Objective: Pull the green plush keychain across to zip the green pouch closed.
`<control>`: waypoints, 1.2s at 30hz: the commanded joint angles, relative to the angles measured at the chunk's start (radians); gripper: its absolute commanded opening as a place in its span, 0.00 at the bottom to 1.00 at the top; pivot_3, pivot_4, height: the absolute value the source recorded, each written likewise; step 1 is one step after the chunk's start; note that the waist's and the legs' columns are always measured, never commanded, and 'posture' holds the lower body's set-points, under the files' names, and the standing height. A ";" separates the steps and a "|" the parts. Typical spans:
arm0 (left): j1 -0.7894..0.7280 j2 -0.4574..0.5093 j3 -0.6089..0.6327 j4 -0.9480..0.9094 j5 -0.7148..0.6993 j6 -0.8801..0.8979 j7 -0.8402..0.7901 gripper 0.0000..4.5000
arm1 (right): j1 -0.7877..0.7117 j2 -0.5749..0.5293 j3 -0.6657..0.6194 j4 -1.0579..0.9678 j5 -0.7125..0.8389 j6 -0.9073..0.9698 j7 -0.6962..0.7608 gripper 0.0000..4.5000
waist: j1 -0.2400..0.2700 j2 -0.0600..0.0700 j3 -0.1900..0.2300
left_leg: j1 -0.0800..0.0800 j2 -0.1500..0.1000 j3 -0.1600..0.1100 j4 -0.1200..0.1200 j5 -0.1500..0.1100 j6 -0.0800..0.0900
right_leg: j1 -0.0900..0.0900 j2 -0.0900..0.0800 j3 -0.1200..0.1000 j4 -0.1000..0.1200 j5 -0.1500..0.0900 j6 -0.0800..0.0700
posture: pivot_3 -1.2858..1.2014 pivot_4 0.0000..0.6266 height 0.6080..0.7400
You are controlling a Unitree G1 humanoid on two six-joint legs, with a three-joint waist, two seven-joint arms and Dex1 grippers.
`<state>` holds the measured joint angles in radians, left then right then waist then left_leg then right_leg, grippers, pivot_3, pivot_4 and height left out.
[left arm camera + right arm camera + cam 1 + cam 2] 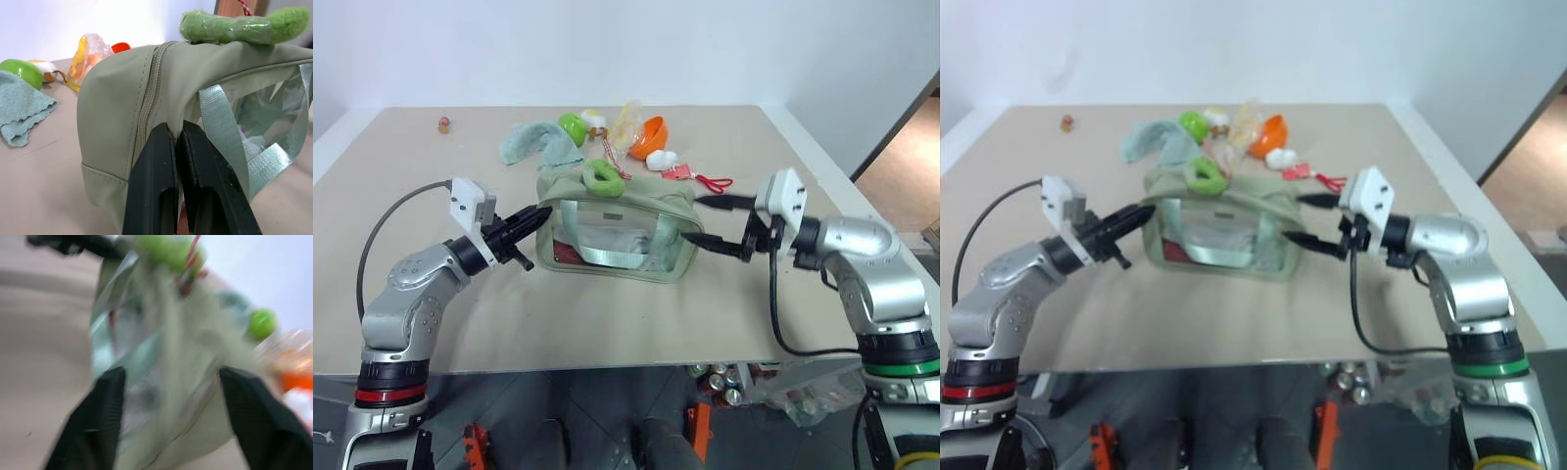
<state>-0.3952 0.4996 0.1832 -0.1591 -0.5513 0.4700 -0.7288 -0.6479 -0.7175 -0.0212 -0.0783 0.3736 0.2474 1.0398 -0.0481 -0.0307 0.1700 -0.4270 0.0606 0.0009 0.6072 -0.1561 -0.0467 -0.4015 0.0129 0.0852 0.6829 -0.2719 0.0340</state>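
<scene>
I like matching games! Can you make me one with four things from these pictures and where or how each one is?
1. green plush keychain
2. left gripper
3. right gripper
4. teal cloth

A. fingers spread wide at one end of the green pouch
B. lying on the table behind the pouch
C. resting on top of the pouch
D. fingers shut at the pouch's other end

Pairs: 1-C, 2-D, 3-A, 4-B

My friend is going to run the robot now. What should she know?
Left end effector: shut, pinching the left end of the green pouch.
Right end effector: open at the pouch's right end, holding nothing.
The green plush keychain sits on top of the pouch, nearer its left end.
Done: the pouch is steadied.
Left: grab the keychain and pull it across to zip the pouch closed.
</scene>
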 commanded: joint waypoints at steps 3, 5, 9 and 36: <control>0.006 -0.006 -0.014 -0.069 -0.018 0.009 0.008 0.00 | -0.207 0.102 0.067 -0.049 -0.007 0.007 -0.042 0.99 | 0.000 0.000 0.000 | 0.000 0.000 -0.001 -0.001 0.000 0.000 | 0.000 0.000 -0.001 0.000 0.000 0.000 | 0.52 0.24 1.00; 0.013 -0.009 -0.015 -0.078 -0.022 0.013 0.012 0.00 | -0.257 0.159 0.115 -0.010 -0.035 -0.011 -0.049 0.99 | 0.000 0.000 0.000 | 0.000 0.001 -0.001 -0.001 0.000 0.000 | 0.000 0.001 -0.001 0.000 -0.001 -0.001 | 0.52 0.24 1.00; 0.027 -0.013 -0.016 -0.092 -0.023 0.014 0.021 0.00 | -0.328 0.233 0.191 0.090 -0.105 -0.067 -0.032 0.99 | 0.003 0.000 0.000 | -0.004 0.000 -0.001 -0.001 0.000 0.000 | -0.003 0.000 -0.001 0.000 -0.001 -0.002 | 0.52 0.24 1.00; 0.026 -0.020 -0.031 -0.095 0.015 -0.002 0.096 0.00 | -0.277 0.234 0.181 0.229 -0.191 -0.188 0.033 0.01 | 0.003 0.000 0.000 | -0.005 0.000 -0.002 -0.001 0.000 0.000 | -0.004 -0.001 -0.003 0.000 0.002 -0.005 | 0.52 0.24 1.00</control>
<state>-0.3518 0.4785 0.1487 -0.2464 -0.5478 0.4848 -0.6406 -0.9158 -0.4767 0.1974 0.1815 0.1647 0.0635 1.0830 -0.0453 -0.0310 0.1698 -0.4316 0.0602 -0.0012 0.6061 -0.1562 -0.0467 -0.4052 0.0123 0.0825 0.6825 -0.2702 0.0288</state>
